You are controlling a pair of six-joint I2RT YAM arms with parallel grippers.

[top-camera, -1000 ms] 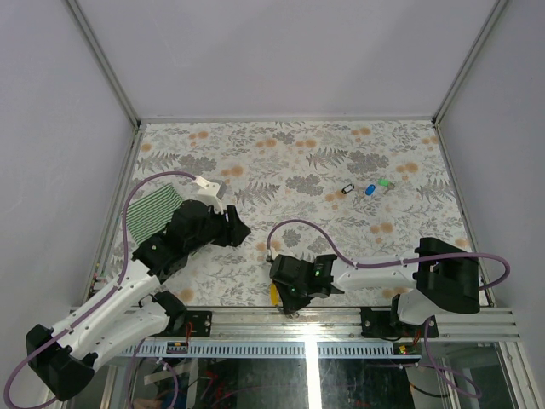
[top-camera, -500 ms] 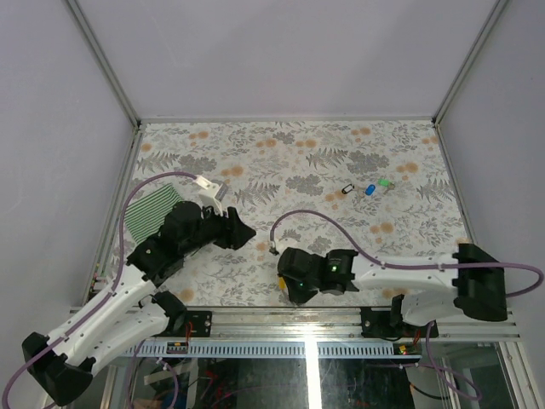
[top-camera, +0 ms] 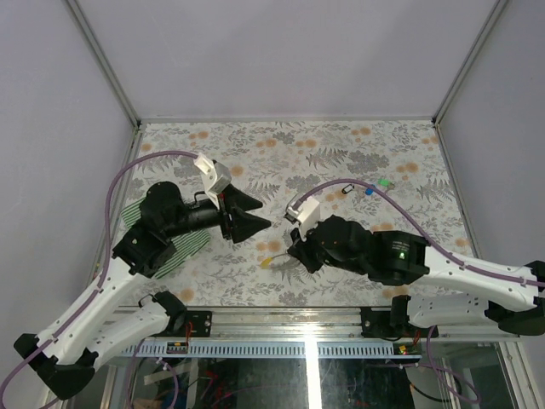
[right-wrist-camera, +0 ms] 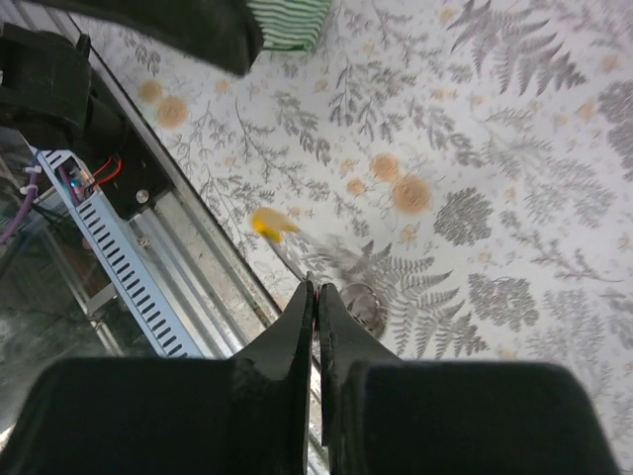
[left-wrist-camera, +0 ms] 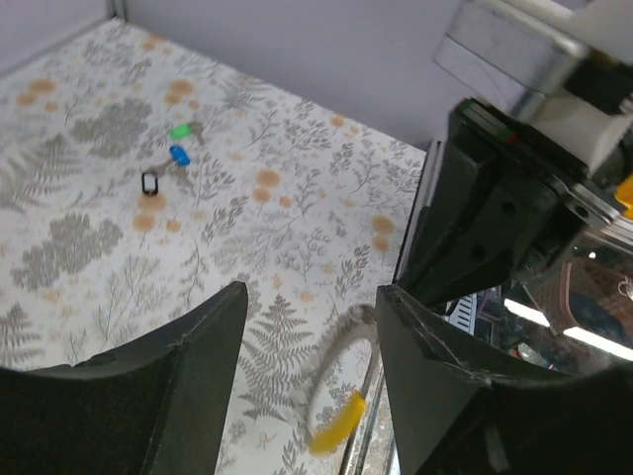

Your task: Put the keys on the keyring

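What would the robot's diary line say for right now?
left gripper: open, empty | right gripper: shut on keyring | blue key, green key: loose on table, not yet on keyring

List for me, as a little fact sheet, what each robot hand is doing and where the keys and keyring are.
Left pincer: open, holding nothing
Right pincer: shut, apparently on the keyring chain; picture blurred there
Blue key: lying on the table, far side, not on the ring
Green key: just beside the blue one, also loose
Striped cloth: under the left arm
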